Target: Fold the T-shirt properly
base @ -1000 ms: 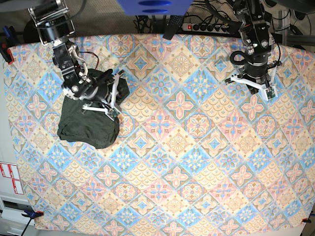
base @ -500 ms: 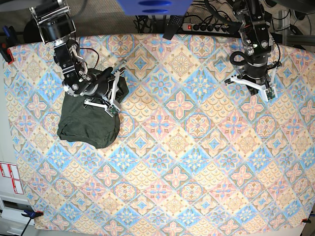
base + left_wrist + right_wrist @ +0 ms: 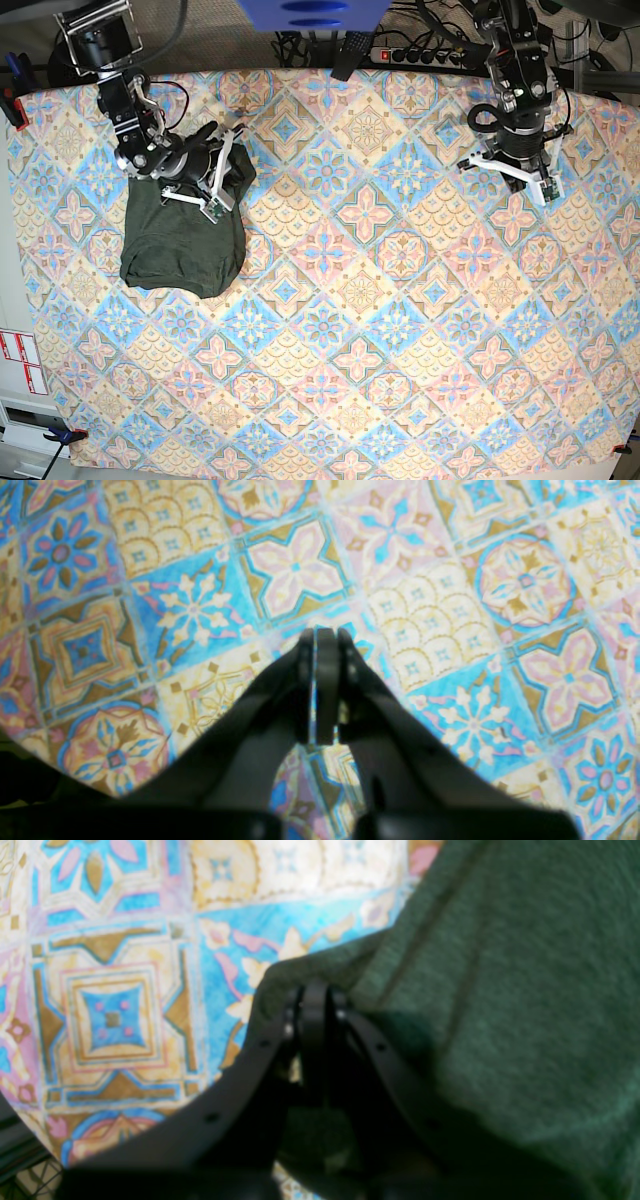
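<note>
The T-shirt (image 3: 180,240) is a dark olive-green bundle lying folded at the table's left side. My right gripper (image 3: 214,178) is over its upper right part. In the right wrist view the gripper (image 3: 314,992) has its fingers pressed together at a corner of the shirt's edge (image 3: 450,990), with fabric under and beside them. My left gripper (image 3: 507,172) hangs over bare cloth at the far right. In the left wrist view it (image 3: 325,635) is shut and holds nothing.
A patterned tablecloth (image 3: 380,300) covers the whole table. A power strip and cables (image 3: 420,55) lie beyond the back edge. A blue object (image 3: 310,15) hangs above the back middle. Clamps sit at the left edge (image 3: 12,105).
My right gripper has moved up and to the left, toward the back edge, and the shirt's upper right lobe has shifted with it. The left arm has not moved.
</note>
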